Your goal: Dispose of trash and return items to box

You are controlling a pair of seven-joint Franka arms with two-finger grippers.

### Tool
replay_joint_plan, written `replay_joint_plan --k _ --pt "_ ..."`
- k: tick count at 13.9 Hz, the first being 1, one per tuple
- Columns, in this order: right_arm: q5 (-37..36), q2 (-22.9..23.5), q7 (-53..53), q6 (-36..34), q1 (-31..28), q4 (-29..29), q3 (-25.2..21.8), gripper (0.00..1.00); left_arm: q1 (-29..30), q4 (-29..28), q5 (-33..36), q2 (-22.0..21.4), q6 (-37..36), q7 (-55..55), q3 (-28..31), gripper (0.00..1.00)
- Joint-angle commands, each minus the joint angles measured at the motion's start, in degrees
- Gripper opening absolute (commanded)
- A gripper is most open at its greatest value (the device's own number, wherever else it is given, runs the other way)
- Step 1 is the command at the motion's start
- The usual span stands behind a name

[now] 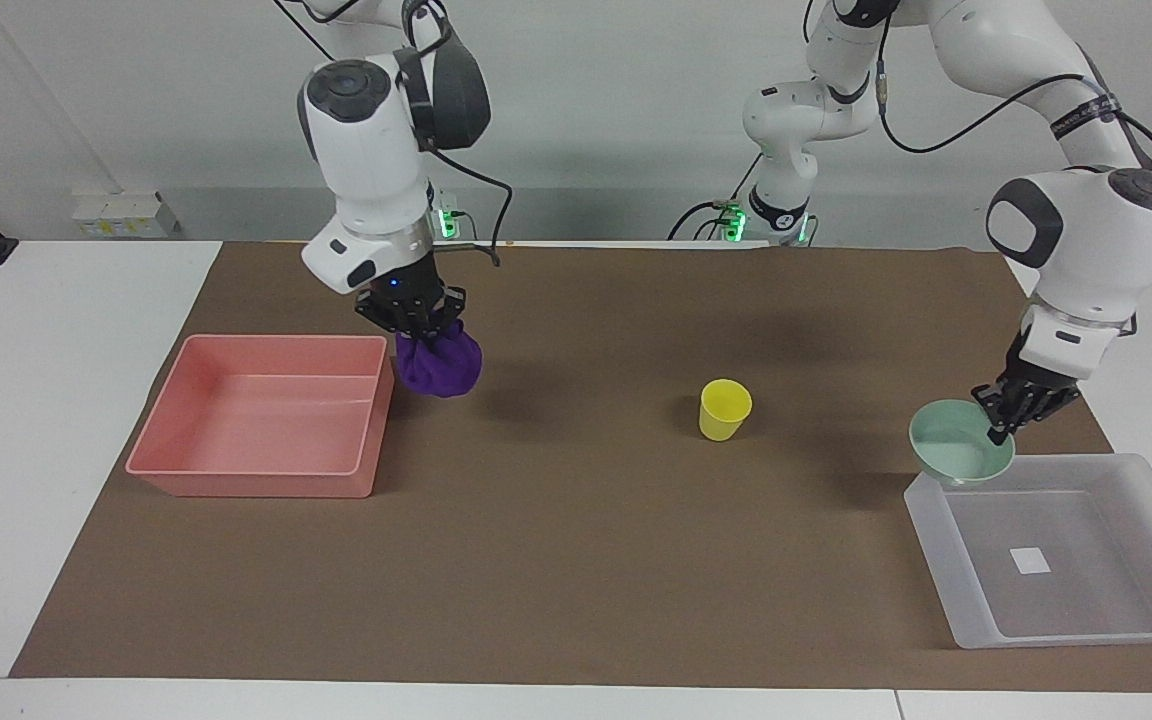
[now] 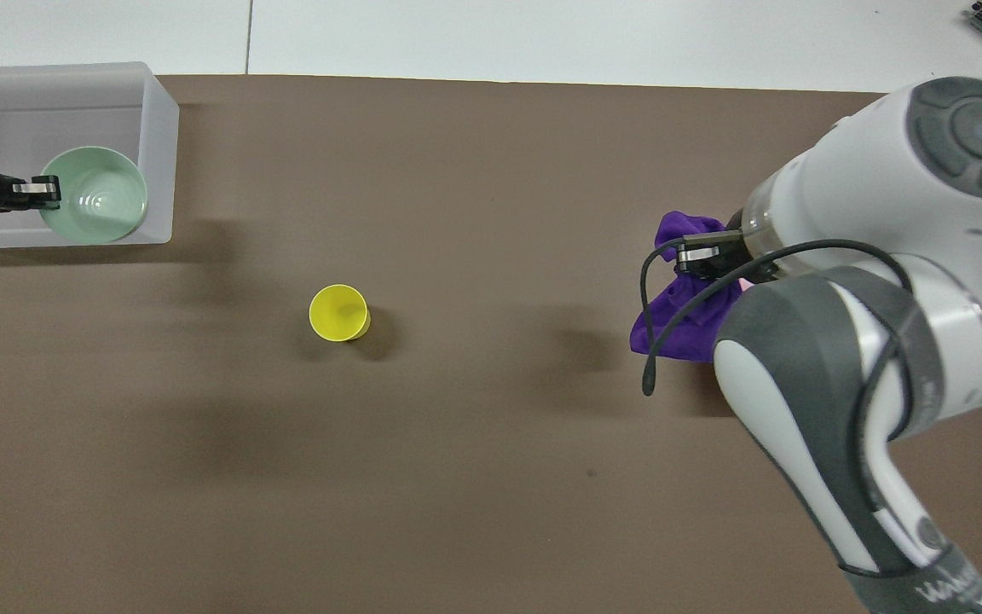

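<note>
My right gripper point(image 1: 414, 320) is shut on the purple cloth wad point(image 1: 439, 368) and holds it up in the air, just beside the pink tray's corner. In the overhead view the wad point(image 2: 687, 320) hangs under the right gripper point(image 2: 708, 256). My left gripper point(image 1: 1001, 430) is shut on the rim of the mint-green bowl point(image 1: 956, 460) and holds it over the edge of the frosted box point(image 1: 1066, 620). From overhead the bowl point(image 2: 95, 205) sits over the box point(image 2: 158, 128), with the left gripper point(image 2: 39, 189) on its rim. The yellow cup point(image 1: 725, 409) stands upright mid-mat, as the overhead view point(image 2: 338, 313) also shows.
The pink tray point(image 1: 256, 470) stands empty on the brown mat point(image 1: 576, 560) toward the right arm's end; the right arm hides it from overhead. The box has a white label point(image 1: 1029, 560) on its base and holds nothing else.
</note>
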Motion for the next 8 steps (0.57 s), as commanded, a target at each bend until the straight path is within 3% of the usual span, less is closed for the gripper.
replay_joint_plan --k 1,3,5,8 --pt "-2.0 -1.6 -4.51 -4.96 -3.06 2.73 0.44 0.0 2.37 16.51 0.38 11.69 -5.29 0.52 -0.6 0.0" --pt "-2.54 -2.75 -9.25 -5.93 -6.48 2.47 0.44 0.0 3.7 23.82 0.38 17.68 -6.09 0.52 -0.78 0.0" --pt "-2.54 -2.93 -17.15 -4.63 -12.18 1.15 0.53 0.0 5.45 26.65 0.29 21.64 -5.48 0.52 -1.56 0.0" --pt "-2.54 -6.0 -21.48 6.41 -18.09 -9.97 0.53 0.0 6.6 27.19 -0.23 25.34 -1.1 0.52 -2.01 0.0"
